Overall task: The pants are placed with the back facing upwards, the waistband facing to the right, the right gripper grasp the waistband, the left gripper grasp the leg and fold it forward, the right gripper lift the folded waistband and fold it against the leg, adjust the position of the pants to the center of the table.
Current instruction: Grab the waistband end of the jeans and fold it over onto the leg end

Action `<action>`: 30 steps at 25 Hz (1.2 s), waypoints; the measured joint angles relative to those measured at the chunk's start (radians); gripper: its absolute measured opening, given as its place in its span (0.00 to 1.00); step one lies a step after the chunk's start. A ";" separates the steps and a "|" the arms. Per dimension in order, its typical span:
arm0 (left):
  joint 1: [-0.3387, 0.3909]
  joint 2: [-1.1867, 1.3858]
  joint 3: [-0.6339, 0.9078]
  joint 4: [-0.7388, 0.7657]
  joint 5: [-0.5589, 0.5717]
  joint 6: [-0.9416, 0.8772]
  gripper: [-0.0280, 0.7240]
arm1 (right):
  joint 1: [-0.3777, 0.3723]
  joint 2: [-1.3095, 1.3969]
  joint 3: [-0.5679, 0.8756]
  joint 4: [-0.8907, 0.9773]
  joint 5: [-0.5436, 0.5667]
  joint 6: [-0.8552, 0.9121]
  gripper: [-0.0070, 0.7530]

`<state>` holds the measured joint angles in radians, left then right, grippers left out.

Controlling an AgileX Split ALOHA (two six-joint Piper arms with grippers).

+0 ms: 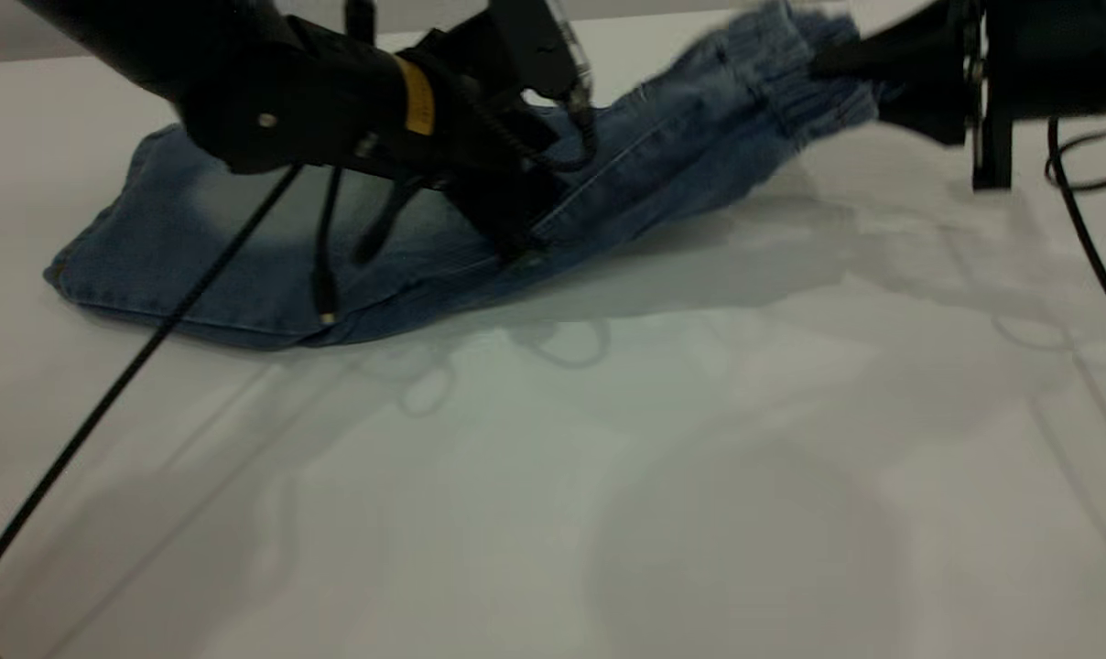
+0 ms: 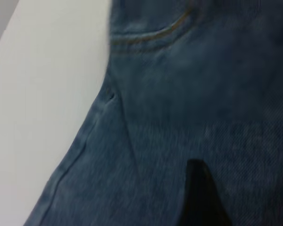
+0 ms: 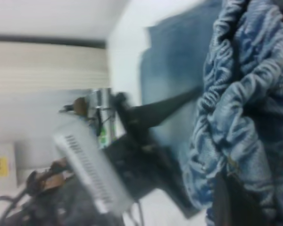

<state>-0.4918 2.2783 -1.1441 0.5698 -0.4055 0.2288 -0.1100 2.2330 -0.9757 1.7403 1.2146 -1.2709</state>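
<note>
We see the blue faded-wash denim shorts (image 1: 352, 229) lying on the far part of the plain white counter (image 1: 608, 476), folded lengthwise so that one leg lies over the other. Their hem end rests flat on the counter, while the gathered elastic waistband (image 1: 791, 64) at the other end is raised clear of the surface.

The right end effector (image 1: 846, 64), a black angular claw, is closed on that waistband and holds it up; in the right wrist view the ruched denim (image 3: 236, 94) bunches directly against its dark finger (image 3: 231, 202). The left end effector (image 1: 516, 233), the black claw with a flat plate, sits on the middle of the shorts, just beside a back-pocket seam (image 1: 608, 174). One dark fingertip (image 2: 203, 197) shows against the denim (image 2: 179, 117) in the left wrist view, and this end effector is partly open, not closed on the cloth.

We judge that the lengthwise fold is done and the second fold is under way: the waistband is lifted but not yet laid over the leg. That laying down remains, and after it the shift of the shorts toward the counter's centre, since they sit well toward the counter's far edge.
</note>
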 joint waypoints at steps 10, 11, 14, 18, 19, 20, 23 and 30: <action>-0.071 0.050 -0.006 -0.001 -0.062 -0.092 0.58 | 0.000 -0.113 0.000 -0.002 0.007 0.002 0.13; -0.072 0.054 -0.006 0.001 -0.065 -0.092 0.58 | 0.000 -0.117 0.000 -0.002 0.007 0.003 0.13; -0.072 0.055 -0.006 0.004 -0.065 -0.090 0.58 | 0.000 -0.120 0.000 0.003 0.010 0.005 0.13; -0.067 0.053 -0.006 0.003 -0.051 -0.090 0.58 | 0.000 -0.120 0.000 0.003 0.009 0.005 0.13; -0.064 0.049 -0.006 0.003 -0.051 -0.085 0.58 | 0.000 -0.120 0.000 0.003 0.009 0.004 0.13; -0.061 0.043 -0.005 0.006 -0.050 -0.083 0.58 | 0.000 -0.120 0.000 0.003 0.009 0.002 0.13; -0.045 0.010 -0.005 0.005 -0.046 -0.081 0.58 | 0.000 -0.120 0.000 0.006 0.009 0.002 0.13; 0.030 -0.050 -0.005 0.002 0.106 -0.081 0.58 | 0.001 -0.120 0.000 0.006 0.008 0.001 0.13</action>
<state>-0.4614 2.2281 -1.1491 0.5719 -0.2995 0.1476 -0.1091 2.1132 -0.9757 1.7459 1.2222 -1.2699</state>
